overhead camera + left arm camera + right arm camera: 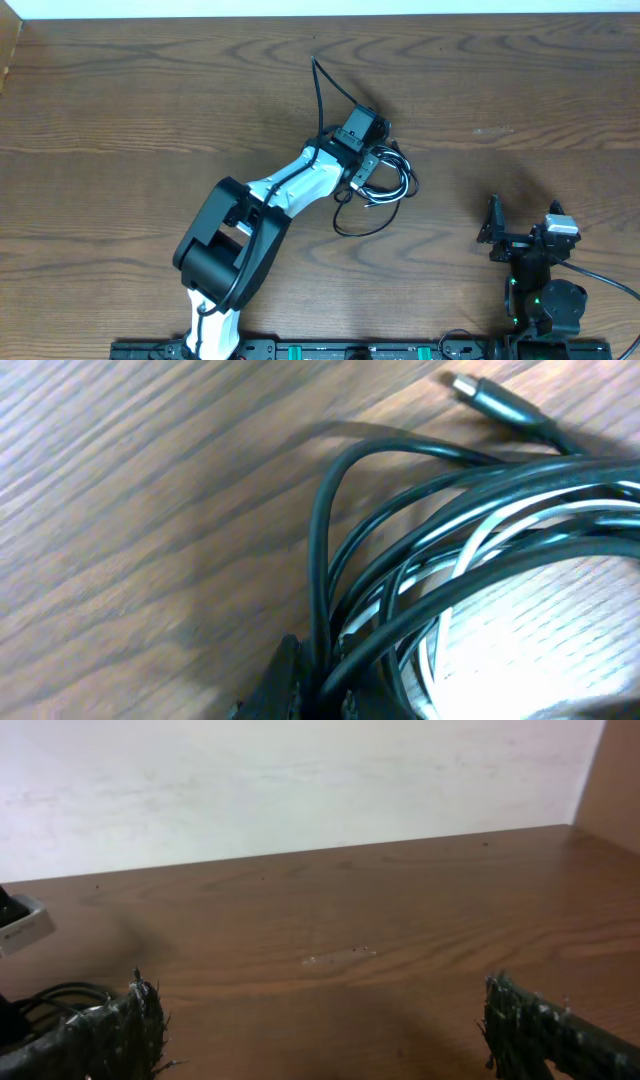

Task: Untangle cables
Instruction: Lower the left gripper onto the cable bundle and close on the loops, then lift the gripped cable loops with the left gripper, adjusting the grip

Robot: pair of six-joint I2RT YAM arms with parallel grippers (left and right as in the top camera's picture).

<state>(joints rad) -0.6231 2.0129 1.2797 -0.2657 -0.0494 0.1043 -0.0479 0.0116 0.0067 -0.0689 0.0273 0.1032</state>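
The cables point(388, 182) lie tangled in a small coil at the table's middle, with black strands and a white one point(500, 525) among them. A loop hangs out on the near side point(362, 228). A plug end point(495, 398) rests on the wood beside the coil. My left gripper point(365, 172) is down on the coil's left side, shut on black strands of the cables point(325, 685). My right gripper point(523, 218) stands open at the right, low over bare wood point(320, 1020), apart from the cables.
The wooden table point(130, 110) ends at a pale wall along the far side point(300, 780). A brown side panel point(610, 775) stands at the far right. The left arm's white and black body point(240, 235) stretches from the front edge to the coil.
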